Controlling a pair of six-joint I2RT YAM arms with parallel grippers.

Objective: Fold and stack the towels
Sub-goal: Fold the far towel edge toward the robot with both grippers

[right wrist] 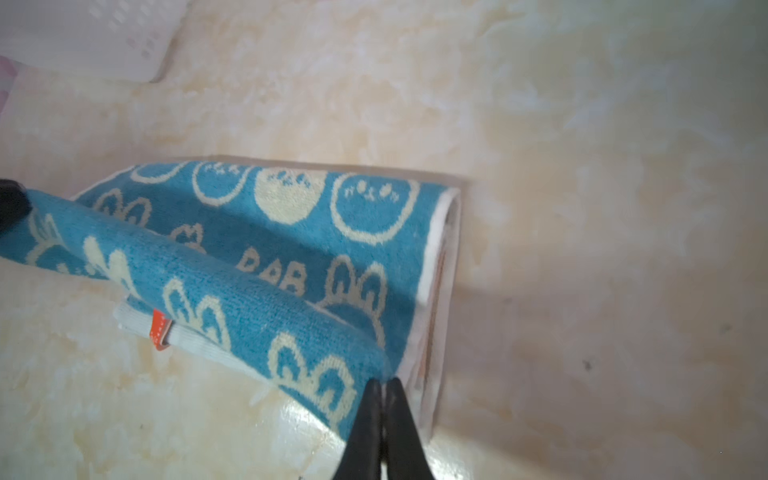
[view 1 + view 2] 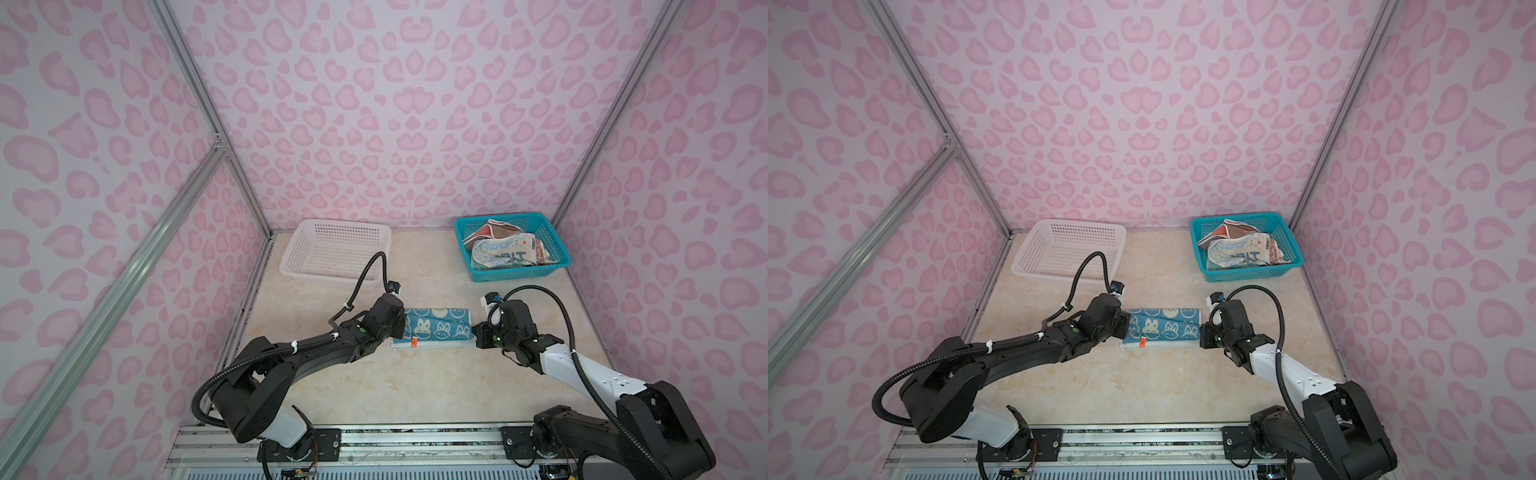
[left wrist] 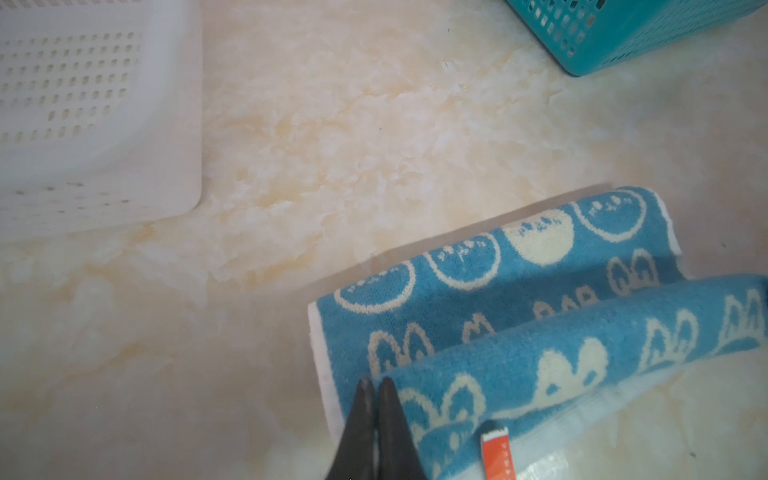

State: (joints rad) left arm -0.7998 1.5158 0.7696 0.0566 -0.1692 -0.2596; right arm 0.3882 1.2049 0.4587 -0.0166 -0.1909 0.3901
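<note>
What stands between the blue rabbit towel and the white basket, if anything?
Nothing visible. Only bare table lies between the blue rabbit towel and the white basket. The left gripper and right gripper are both shut on the towel's lifted edge.

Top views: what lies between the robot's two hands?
The blue terry towel with white rabbits spans the gap in both top views; left hand and right hand each pinch its raised fold.

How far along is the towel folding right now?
Done: nothing stacked yet; the white perforated plastic basket holds no towel. In hand: the blue rabbit-print towel lies partly folded, left hand and right hand pinching its near fold at either end. Remaining: crumpled towels wait in the teal plastic basket.
</note>
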